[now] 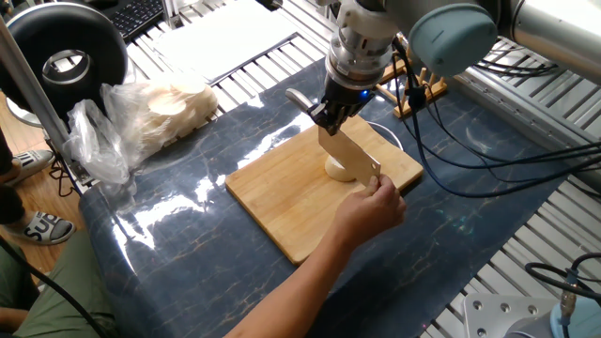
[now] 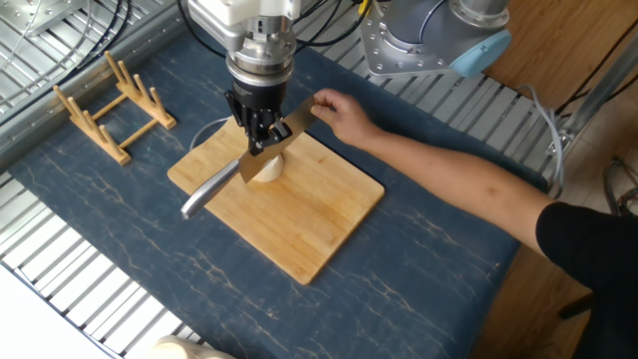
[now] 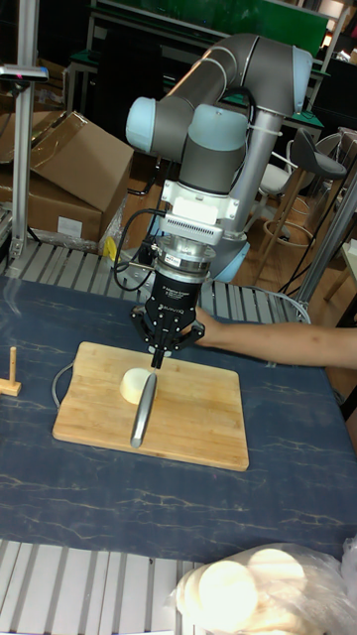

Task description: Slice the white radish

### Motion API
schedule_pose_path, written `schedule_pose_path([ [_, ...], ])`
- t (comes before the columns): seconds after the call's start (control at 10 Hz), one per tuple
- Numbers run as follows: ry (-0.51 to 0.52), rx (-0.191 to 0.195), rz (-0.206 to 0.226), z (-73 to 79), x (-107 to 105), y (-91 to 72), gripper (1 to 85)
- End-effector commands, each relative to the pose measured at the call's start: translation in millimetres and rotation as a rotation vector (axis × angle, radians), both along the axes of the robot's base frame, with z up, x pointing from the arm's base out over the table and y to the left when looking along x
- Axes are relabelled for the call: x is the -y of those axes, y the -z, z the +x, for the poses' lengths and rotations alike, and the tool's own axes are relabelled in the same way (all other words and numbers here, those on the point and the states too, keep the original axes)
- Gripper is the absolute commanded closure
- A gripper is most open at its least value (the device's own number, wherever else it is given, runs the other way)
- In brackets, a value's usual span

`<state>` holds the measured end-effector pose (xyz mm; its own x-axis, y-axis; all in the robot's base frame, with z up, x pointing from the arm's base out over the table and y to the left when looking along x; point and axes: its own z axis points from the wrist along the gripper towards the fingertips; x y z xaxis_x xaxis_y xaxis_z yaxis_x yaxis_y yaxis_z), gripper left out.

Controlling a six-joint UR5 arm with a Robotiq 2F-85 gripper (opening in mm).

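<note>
The white radish (image 1: 336, 171) (image 2: 268, 169) (image 3: 134, 383) is a short cream cylinder lying on the wooden cutting board (image 1: 279, 202) (image 2: 309, 224) (image 3: 193, 422). My gripper (image 1: 331, 115) (image 2: 261, 137) (image 3: 159, 357) stands right above it, shut on a knife. The knife's broad blade (image 1: 354, 156) (image 2: 289, 127) slants over the radish, and its metal handle (image 2: 203, 190) (image 3: 144, 412) sticks out over the board. A person's hand (image 1: 377, 208) (image 2: 335, 108) holds the blade's far end.
A clear plastic bag of pale round slices (image 1: 160, 111) (image 3: 253, 590) lies at the table's side. A wooden plate rack (image 1: 420, 89) (image 2: 108, 105) stands beside the board. The person's forearm (image 2: 449, 170) (image 3: 288, 344) reaches across the table. Cables hang beside the arm.
</note>
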<state>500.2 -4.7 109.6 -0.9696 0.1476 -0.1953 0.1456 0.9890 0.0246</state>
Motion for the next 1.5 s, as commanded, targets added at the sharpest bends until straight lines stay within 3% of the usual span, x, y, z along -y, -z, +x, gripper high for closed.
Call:
schedule_pose_path([
  [0.0, 0.006, 0.013, 0.012, 2.6, -2.0, 2.0, 84.7],
  [0.7, 0.006, 0.022, 0.006, 3.9, -2.1, 5.2, 84.7],
  [1.4, 0.014, 0.055, -0.006, 11.0, -1.1, 11.4, 84.7],
])
